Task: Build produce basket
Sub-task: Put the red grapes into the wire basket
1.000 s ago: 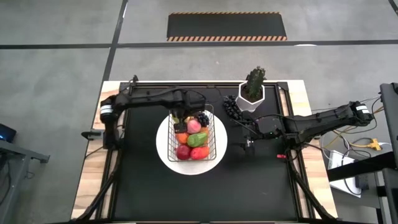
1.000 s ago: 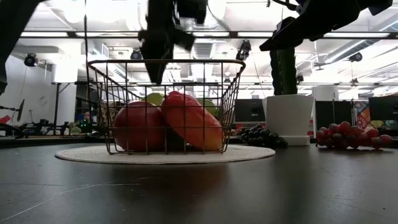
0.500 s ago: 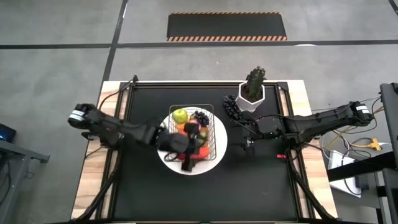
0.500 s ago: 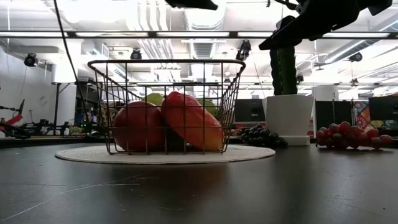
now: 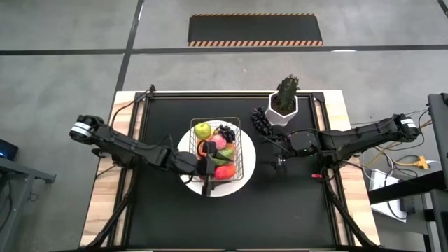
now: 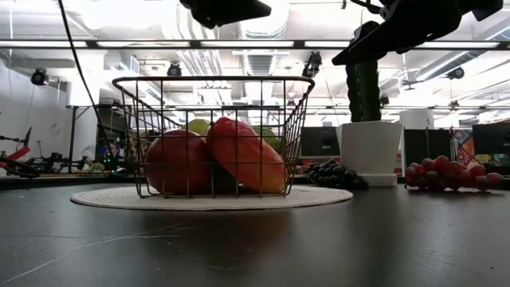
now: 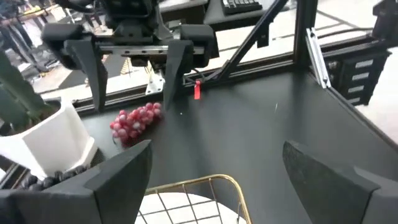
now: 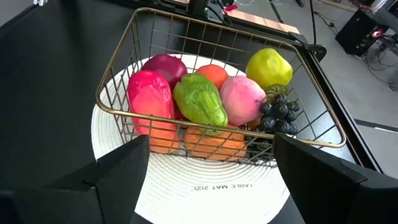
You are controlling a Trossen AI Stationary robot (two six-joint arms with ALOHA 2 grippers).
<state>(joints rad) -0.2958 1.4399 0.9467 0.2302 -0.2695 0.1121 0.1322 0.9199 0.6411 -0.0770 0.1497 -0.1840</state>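
The basket (image 5: pixel 221 150) is sitting near the middle of the table on a round white table mat (image 5: pixel 189 178), which is giving it a steady base. Inside it the produce is piling up: a green apple (image 8: pixel 268 67) and a dark grape bunch (image 8: pixel 275 111) at one end, a peach (image 8: pixel 242 99) and a green pepper (image 8: pixel 199 99) in the centre, a red fruit (image 8: pixel 149 94) and orange pieces beneath. Out at about two o'clock from the basket, a second dark grape bunch (image 5: pixel 261 122) is lying against the white plant pot (image 5: pixel 283 106), and a red grape bunch (image 7: pixel 135 121) is resting on the table at roughly three o'clock, just beside the right gripper (image 5: pixel 280 165). That gripper is hanging low with its jaws spread and nothing between them, probably lining up on those grapes. The left gripper (image 5: pixel 208 168) is hovering over the basket's near edge, at about seven o'clock of it, jaws wide and empty, which suits a hand clearing the wire rim.
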